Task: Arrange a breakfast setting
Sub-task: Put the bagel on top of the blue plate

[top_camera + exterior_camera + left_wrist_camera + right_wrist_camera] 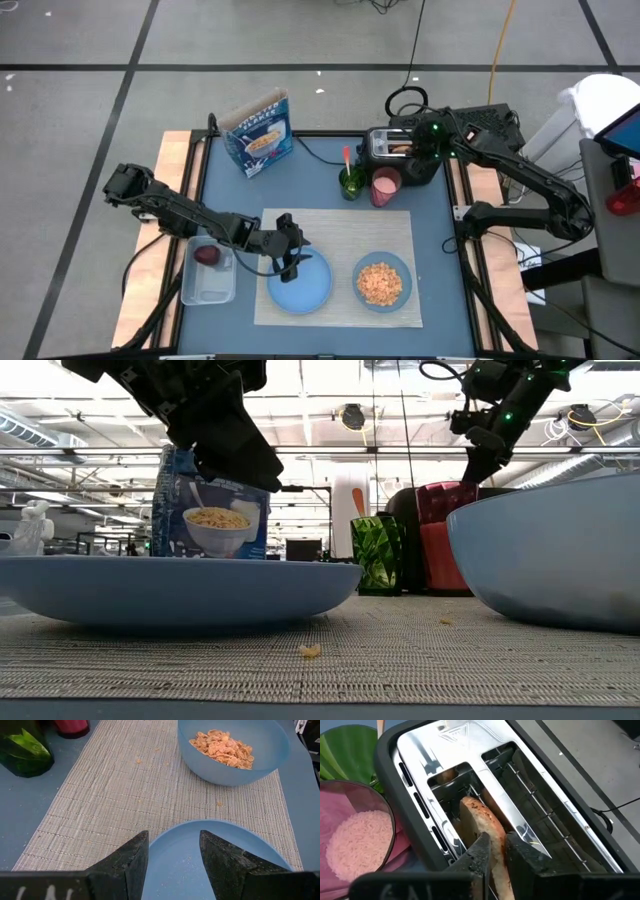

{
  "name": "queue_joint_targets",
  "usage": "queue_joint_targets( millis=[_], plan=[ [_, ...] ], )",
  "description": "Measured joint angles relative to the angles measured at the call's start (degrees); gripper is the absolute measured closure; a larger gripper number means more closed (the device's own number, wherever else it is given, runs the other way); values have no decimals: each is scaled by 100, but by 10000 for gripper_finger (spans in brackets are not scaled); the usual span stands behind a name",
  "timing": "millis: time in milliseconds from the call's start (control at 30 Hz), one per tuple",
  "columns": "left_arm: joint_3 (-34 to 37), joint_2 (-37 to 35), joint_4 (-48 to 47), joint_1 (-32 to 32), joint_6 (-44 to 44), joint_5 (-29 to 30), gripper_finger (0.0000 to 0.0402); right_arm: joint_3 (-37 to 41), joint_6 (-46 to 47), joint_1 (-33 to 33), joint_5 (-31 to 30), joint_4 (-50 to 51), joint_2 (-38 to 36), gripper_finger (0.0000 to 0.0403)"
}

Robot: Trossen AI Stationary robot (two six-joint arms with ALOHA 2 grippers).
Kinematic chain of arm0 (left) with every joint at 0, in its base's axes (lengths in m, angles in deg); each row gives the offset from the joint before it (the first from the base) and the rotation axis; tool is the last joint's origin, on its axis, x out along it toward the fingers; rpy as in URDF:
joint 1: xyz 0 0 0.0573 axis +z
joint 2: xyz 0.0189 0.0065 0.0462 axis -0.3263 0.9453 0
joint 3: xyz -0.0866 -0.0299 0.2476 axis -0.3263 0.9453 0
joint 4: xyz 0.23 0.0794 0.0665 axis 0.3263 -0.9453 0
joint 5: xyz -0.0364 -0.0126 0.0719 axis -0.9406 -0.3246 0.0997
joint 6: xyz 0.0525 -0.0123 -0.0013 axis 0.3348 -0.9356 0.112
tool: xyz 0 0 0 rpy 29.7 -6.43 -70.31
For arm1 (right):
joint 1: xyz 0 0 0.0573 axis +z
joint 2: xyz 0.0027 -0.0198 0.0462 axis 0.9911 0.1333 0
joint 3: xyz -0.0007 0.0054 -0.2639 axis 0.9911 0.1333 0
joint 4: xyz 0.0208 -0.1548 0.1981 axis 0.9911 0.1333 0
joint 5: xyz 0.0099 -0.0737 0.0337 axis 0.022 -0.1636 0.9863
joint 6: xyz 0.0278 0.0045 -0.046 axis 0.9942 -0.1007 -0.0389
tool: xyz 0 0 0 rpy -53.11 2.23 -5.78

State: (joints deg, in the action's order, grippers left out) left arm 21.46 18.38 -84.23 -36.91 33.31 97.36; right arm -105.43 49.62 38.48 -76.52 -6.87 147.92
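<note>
A beige placemat (330, 225) carries the light-blue plate (300, 288) and the light-blue bowl (382, 281), which holds cereal. My left gripper (172, 852) hovers open over the plate's far rim with nothing between its fingers. A browned bagel (476, 816) stands on edge in the near slot of the black toaster (398, 152), and my right gripper (496, 847) is shut on it. The orange-handled spoon (347, 160) stands in a green cup (351, 183). The dark-red fruit (207, 256) lies in a clear tub (210, 283). My right gripper pinches the bagel's upper edge (492, 832), where it sticks out of the toaster slot, between its two fingers. The fingers come slanting down from above and lie across the thin slice. The bagel stands upright with its lower part down in the slot.
A pink cup (385, 187) of pale grains stands next to the green cup, just in front of the toaster. A blue cereal box (258, 130) stands at the far left of the table. Crumbs lie scattered on the placemat (150, 785). Cables run behind the toaster.
</note>
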Motion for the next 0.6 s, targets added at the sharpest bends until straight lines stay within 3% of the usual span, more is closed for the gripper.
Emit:
queue_joint_targets(
  millis=[600],
  plan=[
    [0,-1,2,0,0,2,220,11,-165,0,14,-162,-214,381]
  ],
)
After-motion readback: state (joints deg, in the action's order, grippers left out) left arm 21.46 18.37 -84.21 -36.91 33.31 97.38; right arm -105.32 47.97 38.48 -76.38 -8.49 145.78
